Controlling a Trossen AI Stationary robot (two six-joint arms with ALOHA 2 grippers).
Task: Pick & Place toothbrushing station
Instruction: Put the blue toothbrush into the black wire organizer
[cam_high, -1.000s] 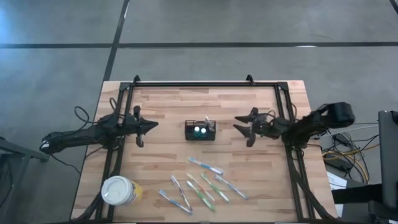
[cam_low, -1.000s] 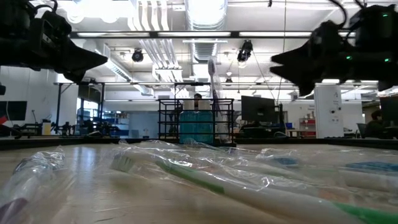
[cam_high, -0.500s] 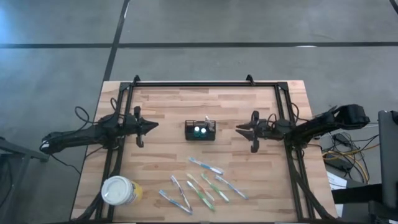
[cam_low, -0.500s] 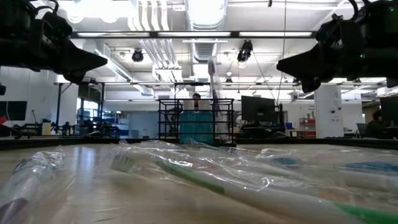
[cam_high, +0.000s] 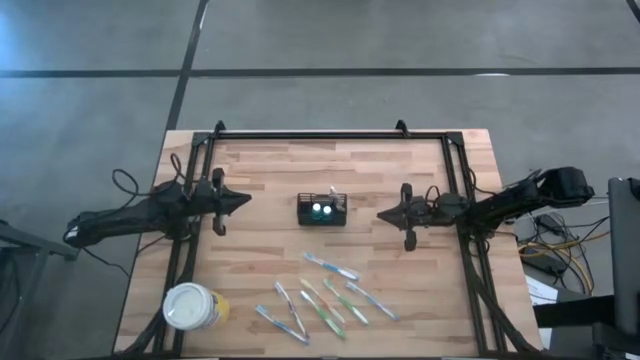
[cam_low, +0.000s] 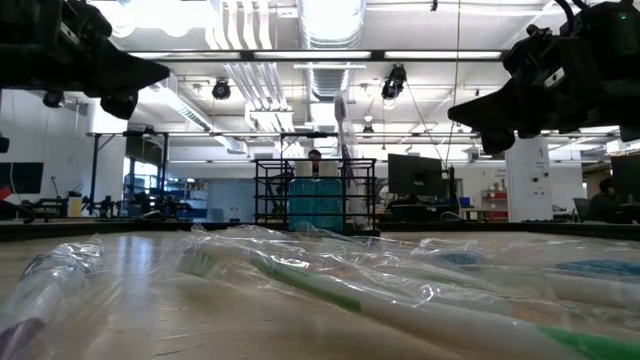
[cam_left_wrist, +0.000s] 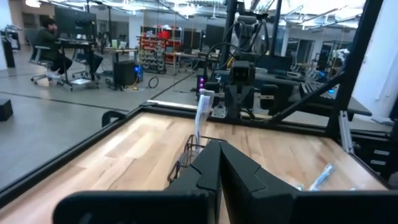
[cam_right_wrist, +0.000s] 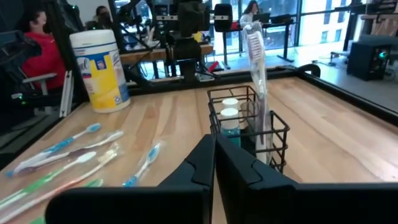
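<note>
The small black rectangular wire-mesh caddy is seen standing upright near the middle of the light wooden butcher-block tabletop, untouched; part of the pick and place is judged to have been done, and the loose toothbrushes are taken as left to do. The left end effector is held above the tabletop well to the caddy's left, its dark fingers pressed together to a point, as the left wrist view shows. The right end effector is held on the caddy's opposite side, somewhat nearer but apart from it, and its fingers are likewise closed on nothing. The caddy is made of thin black wire in an open grid; inside, two teal containers with white caps are noted, and one white toothbrush stands upright with its bristled head above the rim. Several toothbrushes in clear, crinkled plastic wrappers lie loose on the near part of the tabletop, with blue and green handles. A round white-and-yellow canister stands at the near left corner. A black metal frame edges the tabletop.
</note>
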